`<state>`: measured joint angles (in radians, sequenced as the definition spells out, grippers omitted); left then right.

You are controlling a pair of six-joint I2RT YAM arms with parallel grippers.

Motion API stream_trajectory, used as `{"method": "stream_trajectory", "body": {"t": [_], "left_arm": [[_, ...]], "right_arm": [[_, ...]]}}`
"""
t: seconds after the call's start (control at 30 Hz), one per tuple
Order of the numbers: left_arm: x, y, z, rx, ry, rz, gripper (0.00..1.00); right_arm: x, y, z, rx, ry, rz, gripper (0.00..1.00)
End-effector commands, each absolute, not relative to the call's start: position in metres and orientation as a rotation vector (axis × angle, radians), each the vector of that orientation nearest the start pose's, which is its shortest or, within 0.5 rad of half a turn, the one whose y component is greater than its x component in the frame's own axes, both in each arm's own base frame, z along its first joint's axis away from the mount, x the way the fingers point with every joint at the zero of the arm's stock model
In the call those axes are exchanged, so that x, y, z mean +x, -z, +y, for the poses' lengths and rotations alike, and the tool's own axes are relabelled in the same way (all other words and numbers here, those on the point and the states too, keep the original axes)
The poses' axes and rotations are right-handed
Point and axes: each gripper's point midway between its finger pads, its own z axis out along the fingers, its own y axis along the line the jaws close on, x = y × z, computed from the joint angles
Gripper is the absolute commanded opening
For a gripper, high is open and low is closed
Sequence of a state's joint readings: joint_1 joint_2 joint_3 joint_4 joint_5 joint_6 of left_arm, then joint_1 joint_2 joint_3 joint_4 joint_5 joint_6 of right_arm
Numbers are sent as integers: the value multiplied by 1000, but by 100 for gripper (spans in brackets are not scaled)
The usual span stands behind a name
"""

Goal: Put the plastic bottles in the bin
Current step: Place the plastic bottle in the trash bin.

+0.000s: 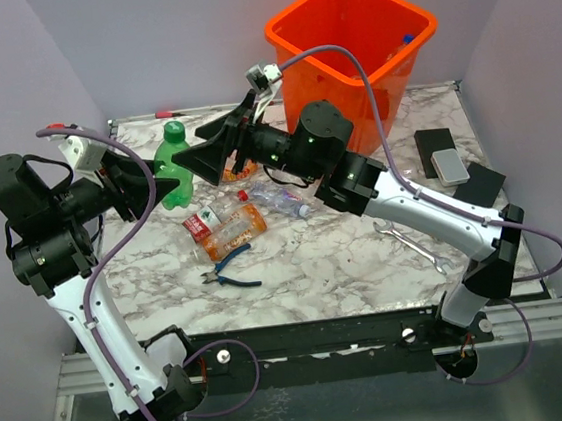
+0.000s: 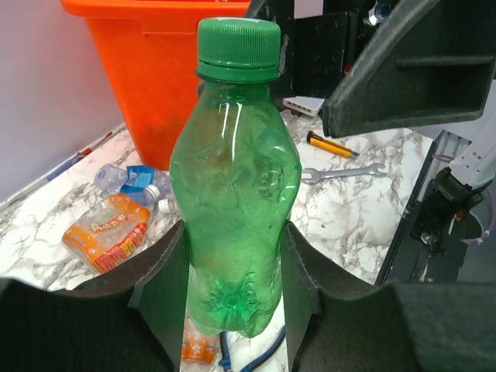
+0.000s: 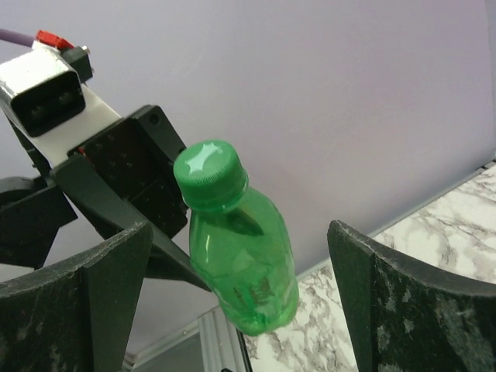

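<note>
L gripper point(image 2: 232, 267) clamps green bottle point(image 2: 235, 194) low on body, held over table point(image 1: 346, 254) far-left. Long axis approx upright, cap up. R gripper point(image 3: 240, 244) wide open, straddling bottle, not touching.

There was one orange bin point(image 1: 350, 24) and one table point(image 1: 317, 267). One green bottle point(image 1: 174, 166) was left of the bin. Four crushed clear bottles lay nearer than the bin, to its left: two orange-labelled bottles point(image 1: 233, 231), a red-and-white-labelled bottle point(image 1: 200, 224) and a blue-labelled bottle point(image 1: 282, 203). The bottles inside the bin point(image 1: 400, 52) could not be counted. Nearer than the bin lay one pair of pliers point(image 1: 229, 271) and one wrench point(image 1: 410, 242). There were two pincers: the left pincer point(image 2: 236, 287) and the right pincer point(image 3: 240, 310).
</note>
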<state>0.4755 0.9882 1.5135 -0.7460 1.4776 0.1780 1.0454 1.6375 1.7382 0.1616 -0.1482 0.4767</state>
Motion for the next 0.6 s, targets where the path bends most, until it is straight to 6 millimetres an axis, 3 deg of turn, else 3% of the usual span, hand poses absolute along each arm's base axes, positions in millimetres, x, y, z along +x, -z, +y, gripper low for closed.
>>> {"method": "stream_trajectory", "body": {"t": [0.0, 0.13, 0.2, 0.4, 0.47, 0.5, 0.57], "left_arm": [[195, -451, -97, 814, 822, 1426, 33], [193, -449, -98, 812, 824, 1426, 33], [193, -448, -98, 810, 824, 1427, 33], [194, -451, -97, 803, 801, 1425, 37], [198, -453, -94, 780, 762, 1433, 50], [202, -455, -92, 763, 727, 1437, 67], [215, -462, -80, 698, 620, 1453, 90]], "right_arm": [[221, -505, 484, -554, -1380, 1304, 97], [226, -507, 495, -550, -1391, 1290, 93], [227, -506, 501, -561, -1396, 1295, 84], [225, -498, 511, -591, -1424, 1323, 31], [224, -499, 507, -582, -1420, 1326, 13], [224, -501, 503, -575, -1410, 1327, 3], [227, -505, 491, -550, -1370, 1336, 0]]}}
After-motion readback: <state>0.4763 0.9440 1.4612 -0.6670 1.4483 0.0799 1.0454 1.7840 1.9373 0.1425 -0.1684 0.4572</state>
